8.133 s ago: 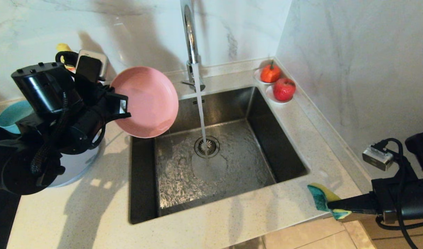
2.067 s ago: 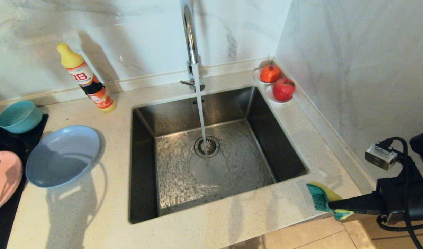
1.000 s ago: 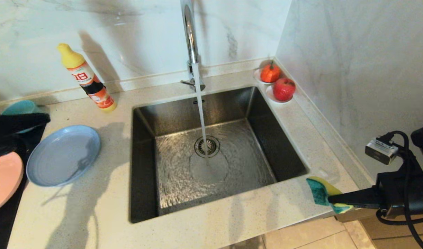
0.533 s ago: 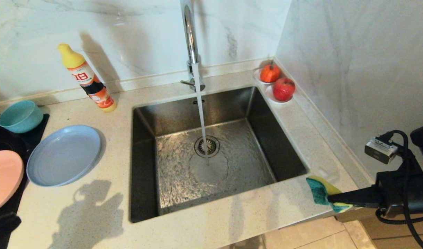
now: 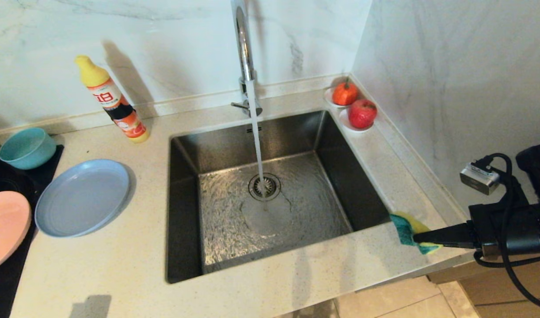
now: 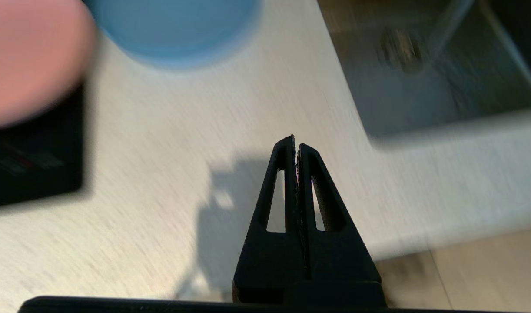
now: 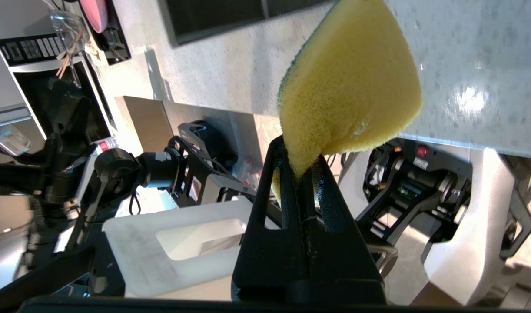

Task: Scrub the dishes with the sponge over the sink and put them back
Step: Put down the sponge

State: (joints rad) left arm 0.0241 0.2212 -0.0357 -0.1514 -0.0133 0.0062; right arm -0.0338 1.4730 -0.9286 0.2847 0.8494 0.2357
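The sink (image 5: 340,150) takes water from the running tap (image 5: 242,53). On the counter to its left lie the pale blue plate (image 5: 82,197), the teal bowl (image 5: 27,148) and, on the black hob, the pink plate (image 5: 5,229). My right gripper (image 5: 418,238) hovers at the sink's near right corner, shut on the yellow-green sponge (image 5: 405,232); the right wrist view shows the sponge (image 7: 352,82) pinched in that gripper (image 7: 299,156). My left gripper (image 6: 296,141) is shut and empty above bare counter, short of the pink plate (image 6: 31,56) and blue plate (image 6: 174,30); it is outside the head view.
A detergent bottle (image 5: 113,104) stands by the back wall. Two saucers with red fruit (image 5: 362,114) sit at the sink's far right corner. A marble wall closes the right side. The black hob (image 5: 5,176) fills the far left; the counter's front edge is near.
The left arm has drawn back out of the head view, leaving the pink plate on the hob. The right gripper has carried the sponge slightly closer to the sink's corner.
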